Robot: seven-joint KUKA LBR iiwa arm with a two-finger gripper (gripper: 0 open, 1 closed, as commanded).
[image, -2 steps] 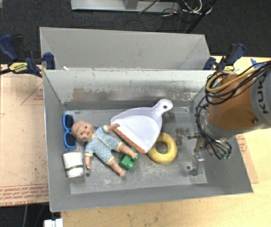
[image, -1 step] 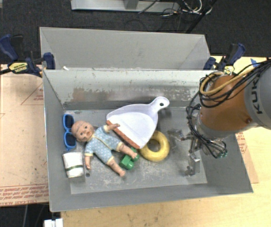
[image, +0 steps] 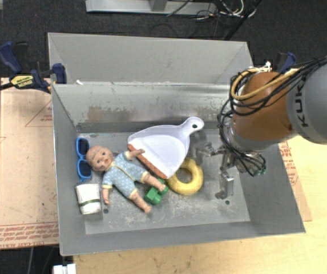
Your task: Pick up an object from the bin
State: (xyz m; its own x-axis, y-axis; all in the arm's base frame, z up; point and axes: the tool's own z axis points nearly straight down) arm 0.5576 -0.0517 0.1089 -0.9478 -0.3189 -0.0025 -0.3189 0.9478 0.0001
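Note:
My gripper (image: 216,171) hangs low over the bin floor at the right, just right of a yellow ring (image: 187,178). Its fingers (image: 226,187) stand apart, open, with nothing between them. The ring lies flat, partly under the edge of a white dustpan (image: 162,146) whose handle points toward the back right. A small green block (image: 154,196) sits by the ring's left side, against the leg of a baby doll (image: 119,173) in pale blue clothes.
Blue sunglasses (image: 83,157) lie along the left wall, and a white roll (image: 88,198) sits at the front left. The arm with its orange cover and cables hangs over the bin's right side. Bare floor lies under the gripper and along the front.

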